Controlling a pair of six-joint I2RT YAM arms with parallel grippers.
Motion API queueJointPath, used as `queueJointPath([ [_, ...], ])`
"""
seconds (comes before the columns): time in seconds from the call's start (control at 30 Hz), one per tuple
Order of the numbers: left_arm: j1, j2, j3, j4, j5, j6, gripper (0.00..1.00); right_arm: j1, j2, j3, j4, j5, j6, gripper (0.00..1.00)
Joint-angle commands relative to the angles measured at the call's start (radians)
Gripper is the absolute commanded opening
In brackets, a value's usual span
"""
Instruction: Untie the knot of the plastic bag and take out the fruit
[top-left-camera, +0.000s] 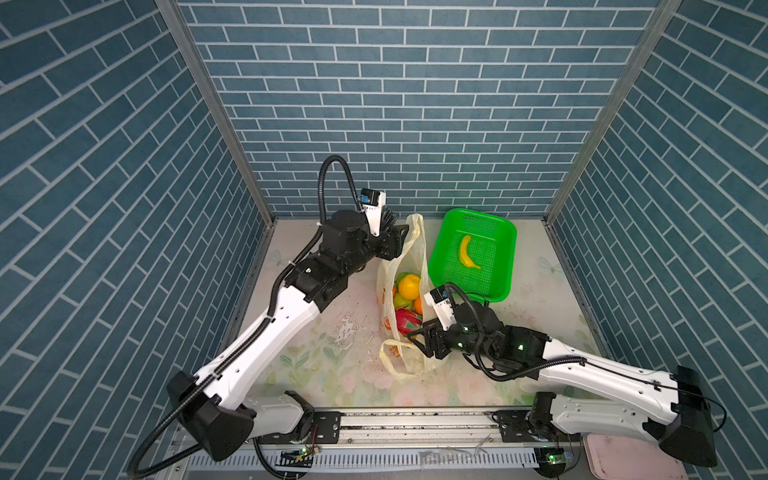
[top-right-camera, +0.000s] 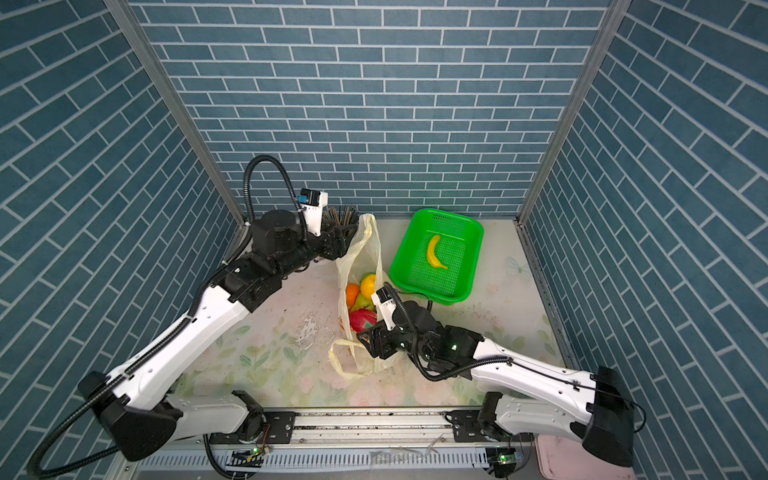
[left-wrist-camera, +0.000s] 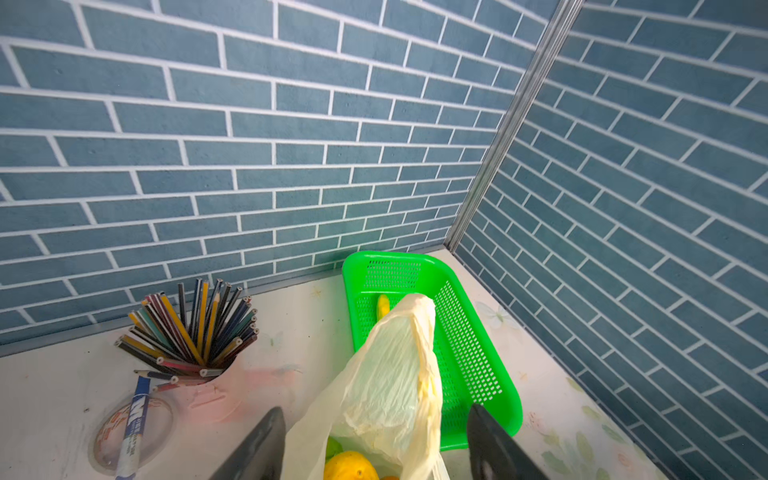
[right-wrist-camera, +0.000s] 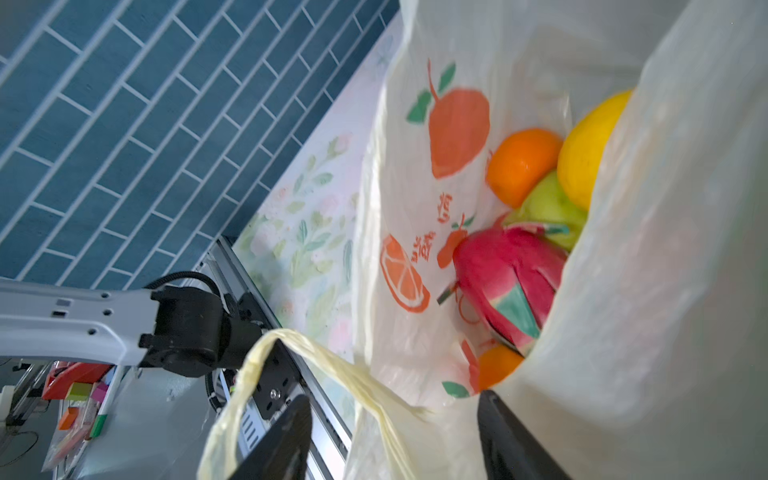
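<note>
Plastic bag (top-left-camera: 385, 291) half hides the fruit (top-left-camera: 409, 286); left tool (left-wrist-camera: 374, 409) and right tool (right-wrist-camera: 394, 397) gape empty.

On the side wall of the plastic bag (right-wrist-camera: 399, 187) there is a short run of orange Chinese characters (right-wrist-camera: 444, 207). They sit in two small groups between the printed whole orange and the printed orange slice. In the right wrist view they are turned sideways and too soft for me to read.

Far left on the bench, a blue-and-white pen (left-wrist-camera: 131, 422) lies across a roll of tape (left-wrist-camera: 99, 444). Its barrel carries big slanted white letters, perhaps an M. Lower down is a line of fine print too small to make out. The tape roll has reddish markings, but they are blurred past reading.
</note>
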Motion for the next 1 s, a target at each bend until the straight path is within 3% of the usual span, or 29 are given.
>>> queueJointPath([
  [0.0,-0.007,-0.069,-0.059,-0.014,-0.060,-0.040,0.69,0.003,-0.006,0.063,0.006,0.072,-0.045,0.67],
  [0.1,-0.014,-0.118,-0.134,-0.081,-0.107,-0.091,0.69,0.003,0.028,0.120,0.031,0.139,-0.043,0.66],
  [0.2,-0.018,-0.151,-0.221,-0.113,-0.086,-0.135,0.69,0.000,0.094,0.173,0.056,0.196,-0.036,0.65],
  [0.3,-0.019,-0.180,-0.308,-0.093,0.019,-0.161,0.70,-0.025,0.174,0.209,0.049,0.210,0.001,0.63],
  [0.4,-0.022,-0.187,-0.364,-0.079,0.125,-0.163,0.70,-0.064,0.235,0.210,0.041,0.154,0.036,0.61],
  [0.57,-0.022,-0.162,-0.429,-0.064,0.126,-0.152,0.70,-0.097,0.311,0.188,0.031,0.093,0.050,0.60],
  [0.7,-0.022,-0.106,-0.466,-0.054,0.104,-0.135,0.70,-0.104,0.341,0.162,-0.034,0.110,0.080,0.59],
  [0.8,-0.022,-0.096,-0.505,-0.042,0.107,-0.139,0.70,-0.090,0.336,0.084,-0.055,0.101,0.071,0.52],
  [0.97,-0.031,-0.113,-0.593,-0.058,0.066,-0.188,0.63,-0.018,0.292,-0.026,-0.128,0.147,0.123,0.53],
])
